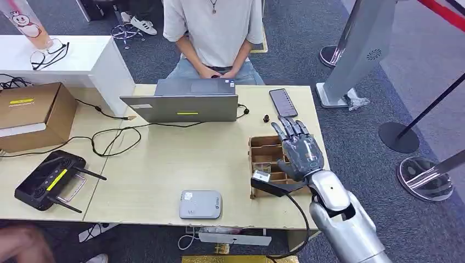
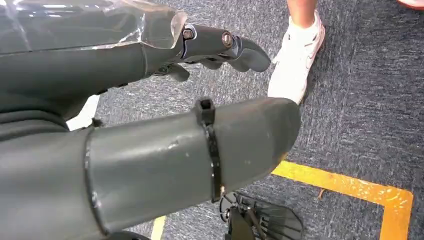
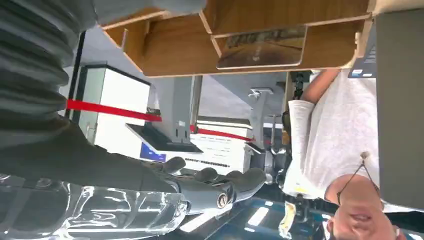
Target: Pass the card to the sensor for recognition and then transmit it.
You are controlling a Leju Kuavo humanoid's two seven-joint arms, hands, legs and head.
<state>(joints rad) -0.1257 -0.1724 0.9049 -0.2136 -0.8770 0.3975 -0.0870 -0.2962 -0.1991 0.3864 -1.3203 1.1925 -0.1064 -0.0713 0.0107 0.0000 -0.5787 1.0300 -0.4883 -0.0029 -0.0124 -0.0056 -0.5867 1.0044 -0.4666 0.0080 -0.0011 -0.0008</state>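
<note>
head view | right hand (image 1: 300, 150) – fingers spread, empty, flat above wooden rack (image 1: 261, 160) | left hand (image 2: 215, 47) – empty, fingers loosely extended

Card (image 1: 261, 176) in wooden holder (image 1: 259, 148)

- right hand (image 3: 200, 185) fingers extended, holding nothing
- card (image 3: 261, 46) lying in wooden tray (image 3: 170, 50) compartment
- person in white shirt (image 3: 335, 135) beyond
</note>
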